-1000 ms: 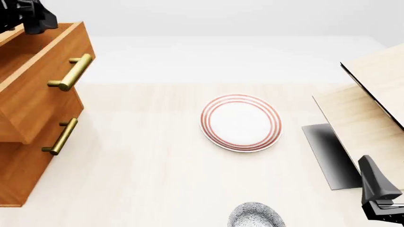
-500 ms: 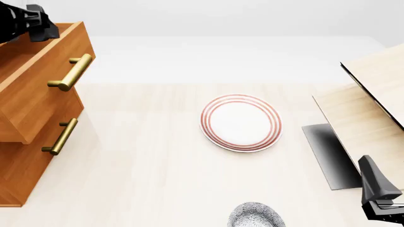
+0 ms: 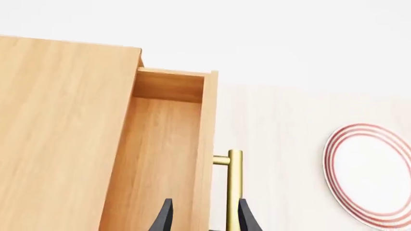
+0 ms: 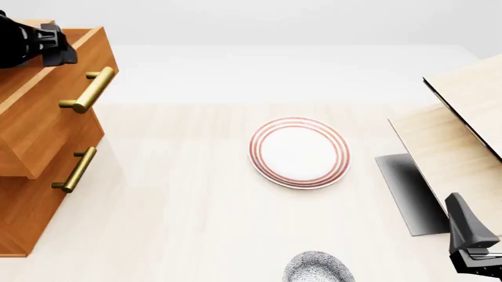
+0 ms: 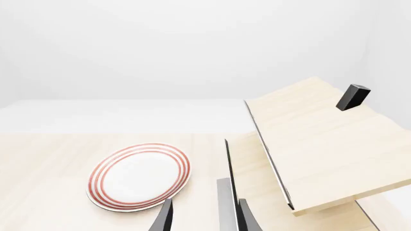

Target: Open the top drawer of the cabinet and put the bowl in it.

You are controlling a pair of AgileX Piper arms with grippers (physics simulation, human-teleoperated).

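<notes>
Drawer open, bowl next — pick it up cleanly

The top drawer (image 4: pixel 47 100) of the cabinet (image 4: pixel 32 194) stands pulled out, and the left claw (image 3: pixel 200 216) hangs above its front edge and handle (image 3: pixel 234 187), fingers apart and holding nothing. The bowl (image 4: pixel 318 269) sits on the table, near the right claw (image 5: pixel 200 216) and well apart from the left — the right claw's fingers are parted too, empty, facing the plate (image 5: pixel 140 175). Judged from here: take the bowl by its rim, lift it level, and keep clear of the plate.
</notes>
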